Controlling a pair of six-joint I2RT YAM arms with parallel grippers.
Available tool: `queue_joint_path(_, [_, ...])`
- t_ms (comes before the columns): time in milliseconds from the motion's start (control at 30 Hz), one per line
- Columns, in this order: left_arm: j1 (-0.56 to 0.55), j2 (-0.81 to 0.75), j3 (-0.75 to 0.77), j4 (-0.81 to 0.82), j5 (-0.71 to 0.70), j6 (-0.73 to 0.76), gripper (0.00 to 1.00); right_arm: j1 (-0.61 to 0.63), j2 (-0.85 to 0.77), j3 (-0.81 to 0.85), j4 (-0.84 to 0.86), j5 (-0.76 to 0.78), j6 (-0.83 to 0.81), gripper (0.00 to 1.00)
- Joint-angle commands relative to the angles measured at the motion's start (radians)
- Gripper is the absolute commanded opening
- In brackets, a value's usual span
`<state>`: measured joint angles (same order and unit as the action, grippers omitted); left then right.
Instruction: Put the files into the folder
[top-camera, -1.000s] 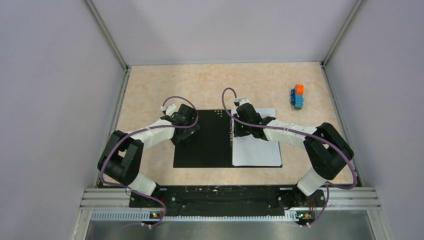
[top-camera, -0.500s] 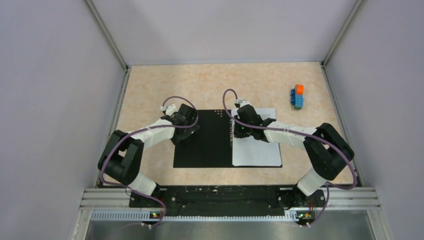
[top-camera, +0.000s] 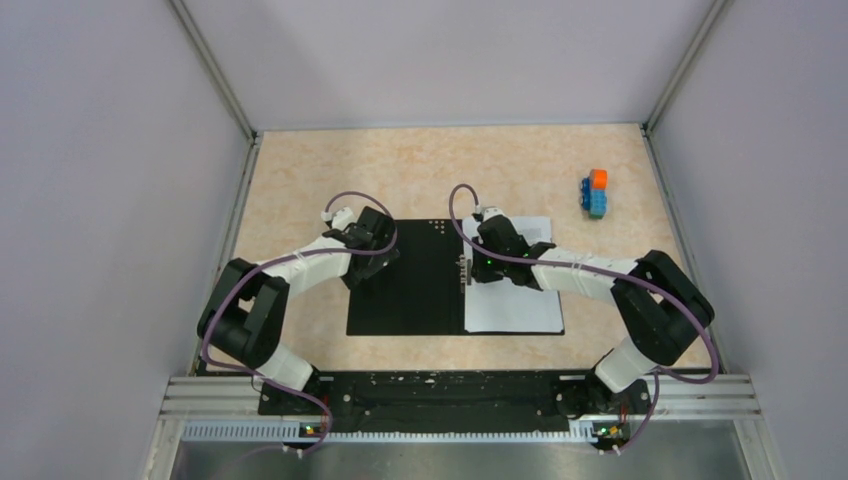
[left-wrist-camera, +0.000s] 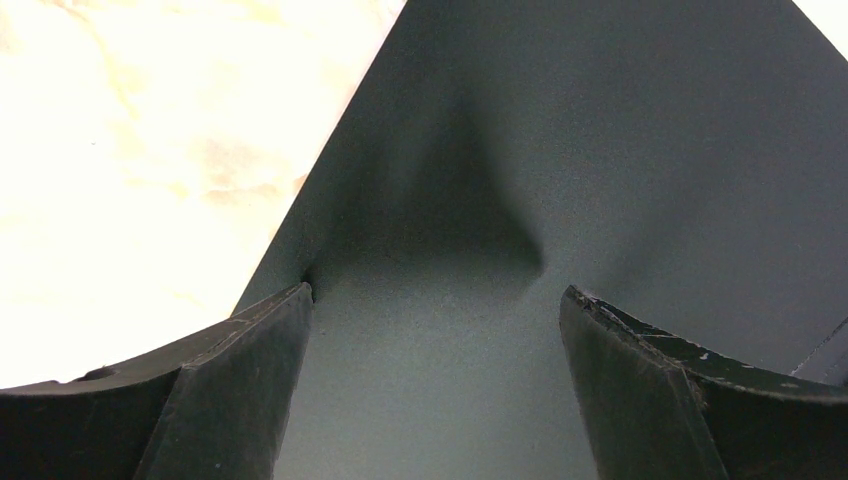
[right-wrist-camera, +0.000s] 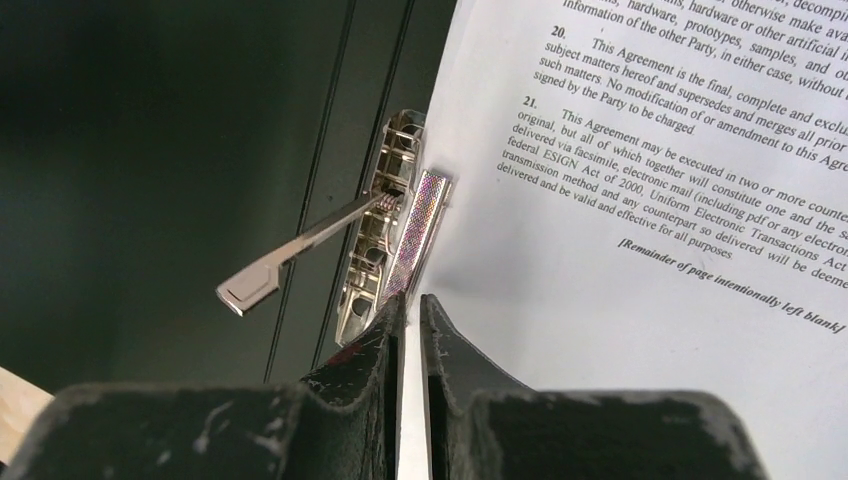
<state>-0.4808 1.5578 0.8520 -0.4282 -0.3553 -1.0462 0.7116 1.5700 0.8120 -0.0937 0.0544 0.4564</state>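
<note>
- Folder lies opened flat on the bench, black inside facing up.
- Files lie on the folder's right half, printed side up. Their left edge runs just beside the metal clip on the spine.
- The clip's lever stands raised and points out over the left half.
- Left fingers: spread wide and holding nothing. They are low over the left flap, near its outer edge. Wrist view shows bare black flap between them and bench off to the left.
- Right fingers: drawn nearly together, only a thin slit left. They sit at the sheets' left edge, right below the clip in the wrist view.
- A white sliver shows in that slit. I cannot tell whether paper is pinched there or merely seen through the gap.
- Orange-and-blue toy block stack sits at far right of the bench, well apart from the folder.
</note>
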Motion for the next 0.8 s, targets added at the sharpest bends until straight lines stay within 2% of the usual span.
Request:
queue_joint_path(0, [0.003,0.057,-0.018,-0.009,0.035,-0.032,0.98,0.008,-0.038,-0.021,0.031,-0.002,0.011,0.10])
queue_joint_path(367, [0.003,0.028,-0.011,-0.011,0.038,0.003,0.98,0.008,-0.083,-0.006,0.007,0.024,0.037,0.12])
queue_joint_path(600, [0.002,-0.051,0.029,-0.029,0.040,0.111,0.98,0.107,-0.118,0.125,-0.173,0.208,0.047,0.27])
queue_joint_path(767, [0.005,-0.133,0.016,-0.063,0.002,0.138,0.98,0.187,-0.040,0.264,-0.288,0.327,0.036,0.28])
